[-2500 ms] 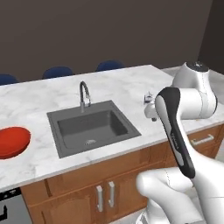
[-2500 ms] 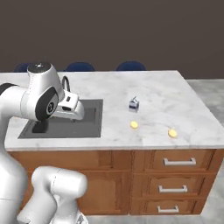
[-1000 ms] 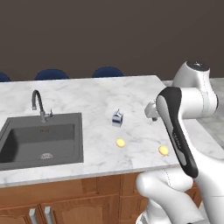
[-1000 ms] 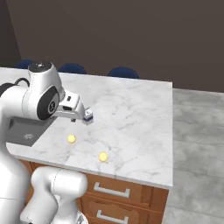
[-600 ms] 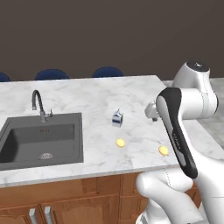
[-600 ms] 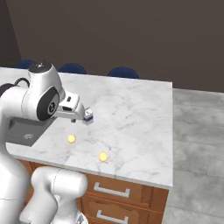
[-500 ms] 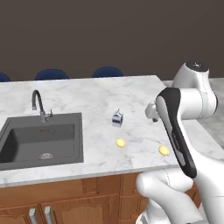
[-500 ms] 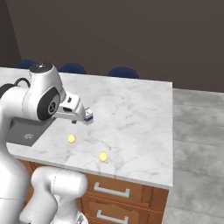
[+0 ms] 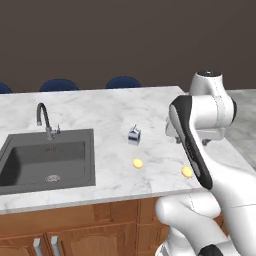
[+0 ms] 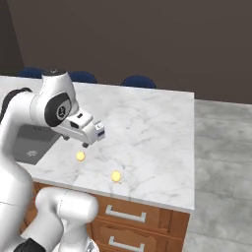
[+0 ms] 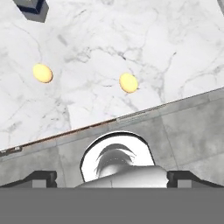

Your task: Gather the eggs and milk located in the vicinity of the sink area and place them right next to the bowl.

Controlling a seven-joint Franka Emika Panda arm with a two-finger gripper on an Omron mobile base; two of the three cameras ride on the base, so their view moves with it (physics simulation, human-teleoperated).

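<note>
We see milk (image 9: pixel 134 135): small white gable-top carton, blue label, upright on marble counter (image 9: pixel 110 110) right of sink (image 9: pixel 47 161). Two eggs, pale yellow, nearer front edge: one (image 9: pixel 137 163) just below carton, other (image 9: pixel 186 171) further right. Gripper (image 10: pixel 75 141) above counter; its jaws are open.

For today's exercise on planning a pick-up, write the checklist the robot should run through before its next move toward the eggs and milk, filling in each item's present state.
1. Both eggs lie free on the counter: near egg and far egg apart, unobstructed. Ok.
2. Milk carton upright, right of the sink. Ok.
3. Gripper over a target: it hangs above the counter, not yet lined up on an egg. Not ok.
4. Fingers open: spread wide apart. Ok.
5. Gripper free of any load: nothing seen between the fingers in the hand view. Ok.
6. Bowl located for the drop-off: cannot tell.
</note>
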